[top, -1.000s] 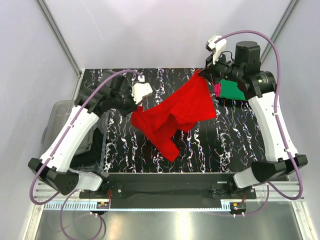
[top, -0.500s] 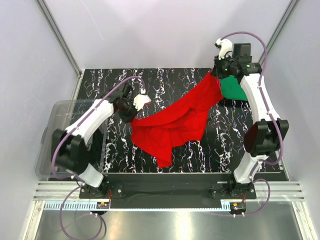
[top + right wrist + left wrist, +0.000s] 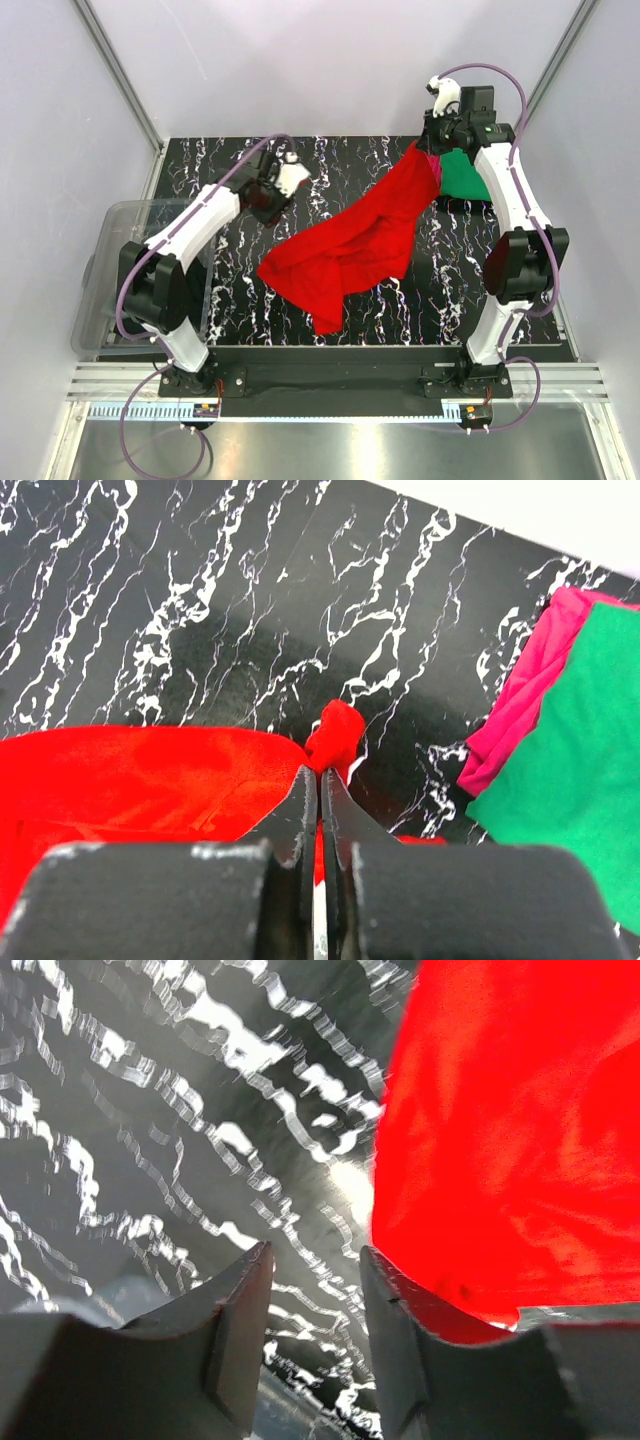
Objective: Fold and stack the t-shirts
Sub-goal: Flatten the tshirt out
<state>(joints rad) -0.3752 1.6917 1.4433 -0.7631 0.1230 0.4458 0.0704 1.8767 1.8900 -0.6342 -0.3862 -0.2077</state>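
Right pincer (image 3: pixel 432 143) up at the far right corner is clamped tight on a bunched corner of the red t-shirt (image 3: pixel 350 240); from its wrist view the two jaws are pressed together with a knot of red cloth poking out at their tips. From that raised corner the shirt slopes down and leftward across the black marbled surface (image 3: pixel 340 160), with its crumpled lower end lying near the middle and a tail trailing toward the near edge.

Over on the left, the left pincer (image 3: pixel 283 185) hangs above the surface with its jaws parted and nothing between them. It is clear of the shirt, whose red edge runs just beside one finger (image 3: pixel 400 1340) in the wrist view.

Behind the right pincer, at the far right, the green t-shirt (image 3: pixel 465 178) lies folded square on top of the pink t-shirt (image 3: pixel 525 700), which peeks out along its left side. A clear plastic bin (image 3: pixel 105 250) stands off the left edge.
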